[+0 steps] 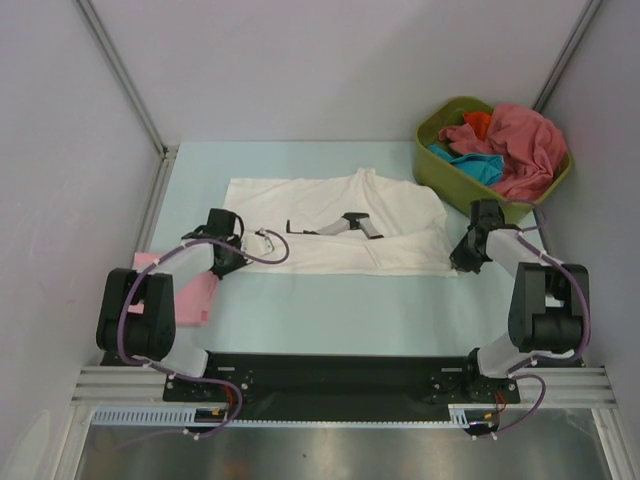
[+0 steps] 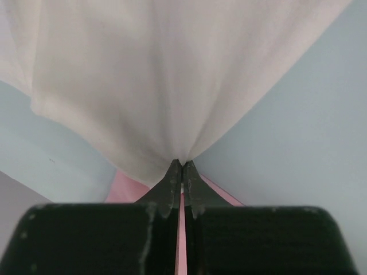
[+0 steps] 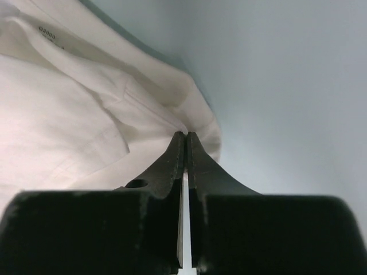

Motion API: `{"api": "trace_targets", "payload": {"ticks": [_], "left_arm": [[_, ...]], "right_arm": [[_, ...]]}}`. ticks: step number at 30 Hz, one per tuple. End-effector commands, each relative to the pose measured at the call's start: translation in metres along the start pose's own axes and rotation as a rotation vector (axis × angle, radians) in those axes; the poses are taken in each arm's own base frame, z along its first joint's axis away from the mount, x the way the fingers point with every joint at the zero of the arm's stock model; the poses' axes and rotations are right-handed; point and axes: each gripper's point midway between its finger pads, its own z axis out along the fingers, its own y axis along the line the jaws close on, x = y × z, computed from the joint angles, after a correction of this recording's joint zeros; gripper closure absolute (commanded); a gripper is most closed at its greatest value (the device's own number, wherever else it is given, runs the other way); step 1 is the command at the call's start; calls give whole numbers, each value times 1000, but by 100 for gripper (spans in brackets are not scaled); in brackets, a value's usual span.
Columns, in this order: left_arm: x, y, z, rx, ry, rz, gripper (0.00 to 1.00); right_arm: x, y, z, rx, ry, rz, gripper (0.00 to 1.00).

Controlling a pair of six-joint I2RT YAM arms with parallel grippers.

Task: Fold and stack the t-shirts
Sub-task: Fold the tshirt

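At far left lies the pink tee [image 1: 192,292]. The left gripper [image 2: 182,164] pinches the white tee [image 1: 320,215] at mid-table; the right gripper [image 3: 186,135] likewise. Probably mid-fold: next, drag both corners toward the table's front edge and let go.

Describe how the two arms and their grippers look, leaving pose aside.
Both the left arm and right arm have chunky black joint housings joined by light grey links, with a purple cable looping along each. The left gripper and right gripper are matte black, their fingers tapering to thin tips, with faint pale scuffs.
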Motion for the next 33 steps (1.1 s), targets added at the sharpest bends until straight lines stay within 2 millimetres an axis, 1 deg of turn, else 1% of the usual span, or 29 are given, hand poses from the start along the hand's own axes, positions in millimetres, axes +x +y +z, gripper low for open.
{"api": "trace_targets", "payload": {"ticks": [1,2,3,4,5,6,7,8,9,11,12,14,15,17,18,19,20,21,22,23,25,26,27,28,29,30,31,32,33], "left_arm": [[-15,-2,-30,5,-86,-27,100],[-16,-7,-34,12,-92,-17,100],[-13,-16,-36,36,-93,-9,99],[-13,-29,-46,75,-115,-5,100],[-12,-41,-49,109,-123,0,100],[-7,-58,-55,168,-115,4,100],[-13,-66,-67,186,-174,11,100],[-13,-76,-74,217,-195,24,100],[-8,-89,-82,259,-196,27,100],[-10,-98,-96,256,-248,42,100],[-5,-105,-99,275,-243,59,100],[2,-114,-104,279,-242,79,100],[6,-120,-105,300,-233,90,100],[10,-128,-104,316,-228,92,100],[11,-131,-106,325,-233,91,98],[11,-134,-106,335,-235,92,91],[10,-135,-107,344,-239,94,79],[10,-138,-109,359,-238,91,48],[10,-137,-111,357,-240,93,38],[6,-131,-115,341,-248,96,23],[-1,-111,-118,272,-255,84,21],[-9,-89,-125,201,-279,28,20],[-24,-61,-128,106,-329,-9,18],[-27,-40,-125,66,-327,-78,16],[-45,-3,-138,-37,-388,-190,16],[-50,15,-138,-64,-396,-260,19],[-55,41,-137,-80,-393,-335,24],[-59,52,-133,-69,-389,-431,30],[-61,62,-130,-70,-380,-481,39]], "right_arm": [[10,-35,-27,94,12,79,100],[11,-41,-32,94,7,102,100],[18,-46,-42,74,1,132,100],[20,-56,-49,79,1,194,100],[24,-62,-59,57,-22,234,100],[27,-62,-66,25,-28,266,100],[30,-71,-71,29,-36,335,100],[33,-73,-82,-1,-82,363,100],[35,-77,-87,-5,-99,389,100],[41,-84,-98,2,-133,447,100],[42,-89,-108,4,-175,464,100],[45,-94,-117,10,-211,501,100],[49,-100,-123,26,-229,512,100],[55,-105,-125,45,-237,542,99],[58,-110,-127,69,-243,561,85],[56,-109,-131,54,-257,571,74],[56,-110,-133,58,-261,579,62],[56,-118,-137,104,-275,605,43],[52,-122,-143,123,-303,611,38],[36,-126,-157,138,-374,607,34],[7,-119,-174,92,-474,526,33],[-10,-98,-188,-17,-502,450,40],[-35,-79,-201,-106,-578,333,47],[-45,-63,-206,-173,-597,267,50],[-54,-41,-206,-246,-577,199,51],[-69,-23,-212,-297,-614,137,50],[-68,-1,-212,-328,-604,6,50],[-81,21,-207,-328,-592,-69,50],[-82,37,-204,-327,-582,-161,50]]}}
